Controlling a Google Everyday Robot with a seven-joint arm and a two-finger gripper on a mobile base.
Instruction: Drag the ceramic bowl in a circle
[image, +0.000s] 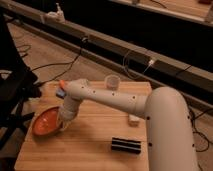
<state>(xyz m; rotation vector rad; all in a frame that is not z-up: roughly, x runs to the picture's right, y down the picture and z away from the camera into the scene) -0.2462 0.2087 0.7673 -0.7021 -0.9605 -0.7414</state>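
Observation:
The ceramic bowl is a wide, shallow orange-red dish on the left side of the wooden table. My white arm reaches from the right across the table and bends down to it. My gripper is at the bowl's right rim, touching it; the arm's wrist hides the contact. A translucent plastic cup stands upright at the table's far edge, apart from the arm.
A black rectangular object lies near the front right. A small white block sits by the arm's base. Small blue and orange items lie at the far left corner. A dark chair stands left of the table. Cables run along the floor behind.

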